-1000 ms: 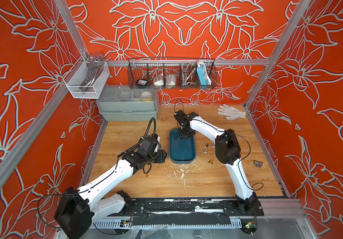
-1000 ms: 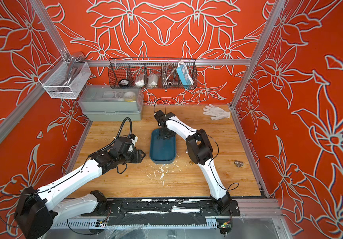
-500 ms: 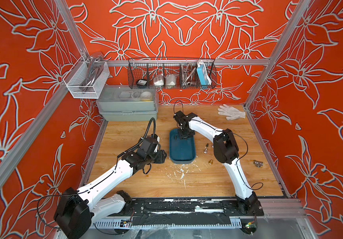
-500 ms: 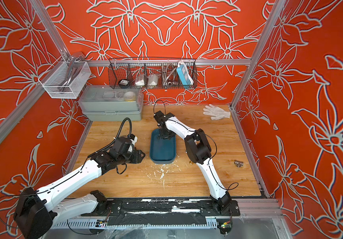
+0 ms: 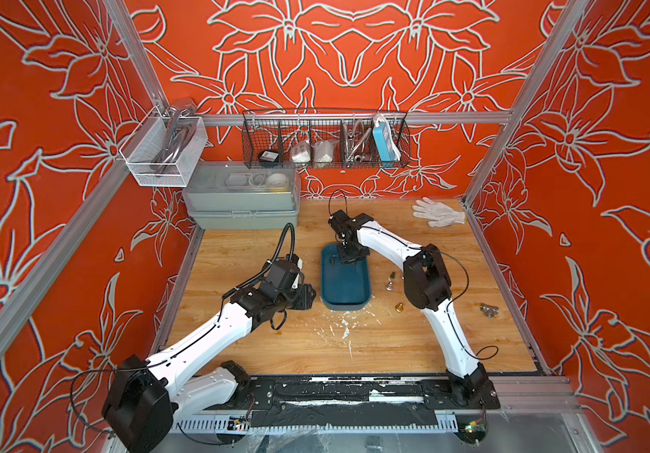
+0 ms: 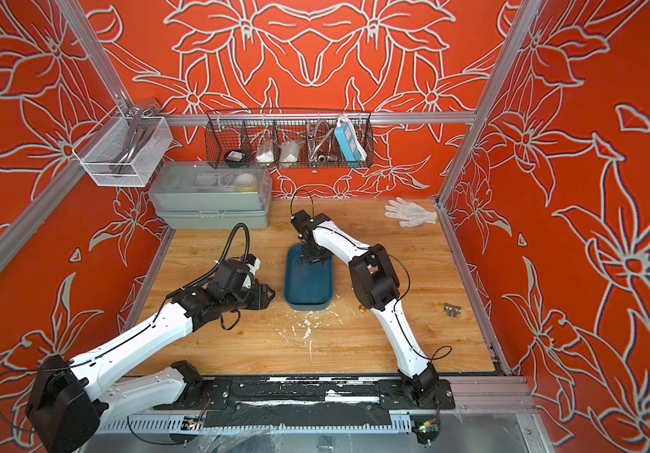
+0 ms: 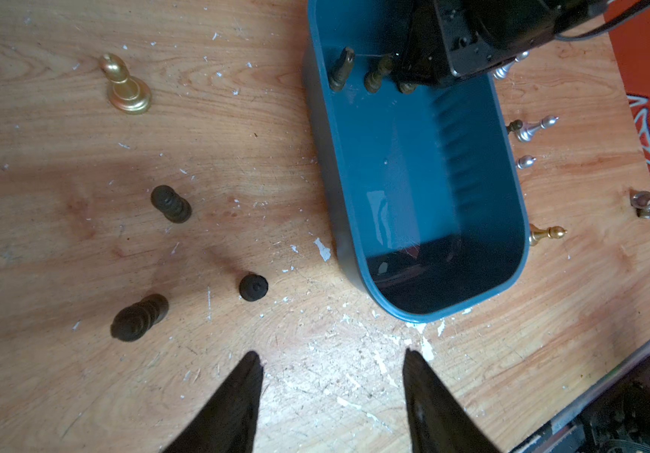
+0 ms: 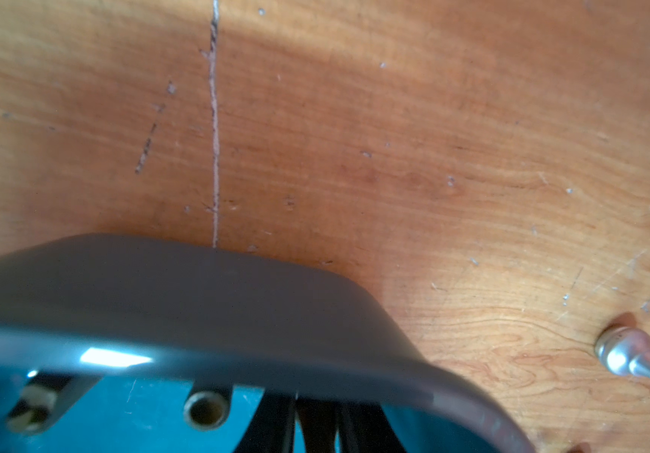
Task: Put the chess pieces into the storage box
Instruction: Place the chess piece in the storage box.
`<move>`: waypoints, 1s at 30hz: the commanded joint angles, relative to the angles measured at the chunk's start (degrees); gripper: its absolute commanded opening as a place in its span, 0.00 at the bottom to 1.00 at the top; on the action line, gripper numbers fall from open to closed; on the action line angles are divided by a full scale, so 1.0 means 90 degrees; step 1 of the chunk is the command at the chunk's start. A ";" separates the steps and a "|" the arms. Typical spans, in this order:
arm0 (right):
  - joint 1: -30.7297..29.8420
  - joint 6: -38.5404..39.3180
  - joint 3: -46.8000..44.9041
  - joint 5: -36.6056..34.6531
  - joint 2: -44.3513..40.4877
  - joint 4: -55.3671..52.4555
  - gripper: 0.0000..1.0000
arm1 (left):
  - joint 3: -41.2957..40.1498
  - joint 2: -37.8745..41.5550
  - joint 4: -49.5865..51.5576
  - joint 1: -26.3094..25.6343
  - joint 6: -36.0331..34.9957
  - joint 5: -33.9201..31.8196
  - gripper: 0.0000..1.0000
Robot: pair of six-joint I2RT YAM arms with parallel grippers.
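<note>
A: What is hidden or hard to read?

B: In both top views the left arm (image 5: 217, 329) covers the table (image 5: 354, 353) on the 9 o'clock side of the storage box (image 5: 325, 282). The black pieces (image 7: 170, 204) there show only from the left wrist. The right gripper (image 5: 348, 259) hides part of one piece inside the box. A grey lump (image 7: 649, 204) out at 3 o'clock is too blurred to name.

A: Where is the box relative to the grippers?

B: The right gripper reaches down into its 12 o'clock end, with its fingers (image 8: 315, 427) drawn close together. I cannot tell whether they pinch the half-hidden piece. The left gripper (image 7: 332, 353) hangs just beside the box at 8 o'clock, apart from it, jaws spread with nothing between them.

A: Count everything.

B: There is one box. Inside it are three dark pieces (image 7: 341, 70) by the 12 o'clock wall, and I cannot tell whether they are upright or lying. On the table at 9 o'clock are three black pieces and one gold piece (image 7: 125, 86). At 3 o'clock there are three silver pieces (image 7: 533, 127). One is partly behind the right gripper and one shows only its head over the rim. A second gold piece (image 7: 547, 234) stands there too. A small dark knob (image 7: 514, 125) touches the middle silver one, and I cannot identify it.
</note>
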State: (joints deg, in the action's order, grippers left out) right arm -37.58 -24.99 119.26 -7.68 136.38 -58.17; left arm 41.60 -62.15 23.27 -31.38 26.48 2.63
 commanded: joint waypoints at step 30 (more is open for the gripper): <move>-0.0042 0.0402 0.0051 0.0371 -0.1642 -0.0390 0.49 | 0.1285 -0.0274 0.0581 0.0833 -0.0018 0.0231 0.59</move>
State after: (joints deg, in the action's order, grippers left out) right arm -37.60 -22.76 121.82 -5.93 129.75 -61.52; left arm 49.04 -63.40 26.63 -26.92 26.41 3.38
